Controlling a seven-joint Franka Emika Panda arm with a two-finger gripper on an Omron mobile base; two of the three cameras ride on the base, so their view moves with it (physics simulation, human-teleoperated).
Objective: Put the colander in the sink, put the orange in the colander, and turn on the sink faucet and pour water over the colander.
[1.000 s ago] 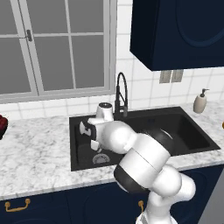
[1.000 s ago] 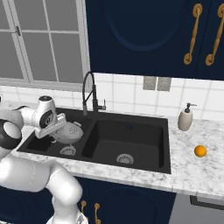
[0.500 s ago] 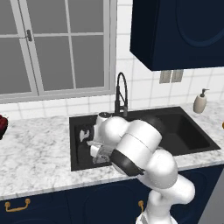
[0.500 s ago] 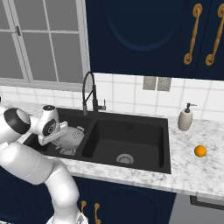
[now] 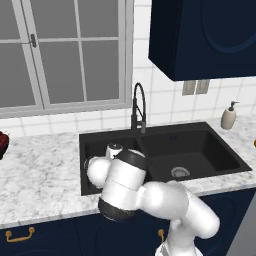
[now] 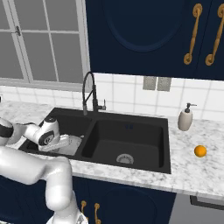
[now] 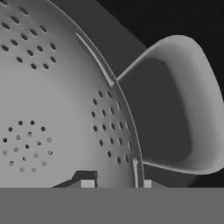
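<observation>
The silver-grey colander lies low in the left basin of the black sink. In the hand view its holed wall and one loop handle are seen close up. My gripper straddles the colander's rim. Its fingertips stand a little apart, with a gap between the inner tip and the rim. In the right base view my gripper reaches down into that basin. The orange rests on the counter right of the sink. The black faucet rises behind the divider.
A beige soap dispenser stands at the sink's back right corner. A dark red bowl sits at the far left of the counter. My own arm hides most of the left basin in the left base view.
The arm has swung down and carried the colander lower into the left basin. The fingertips have just parted slightly at the rim.
</observation>
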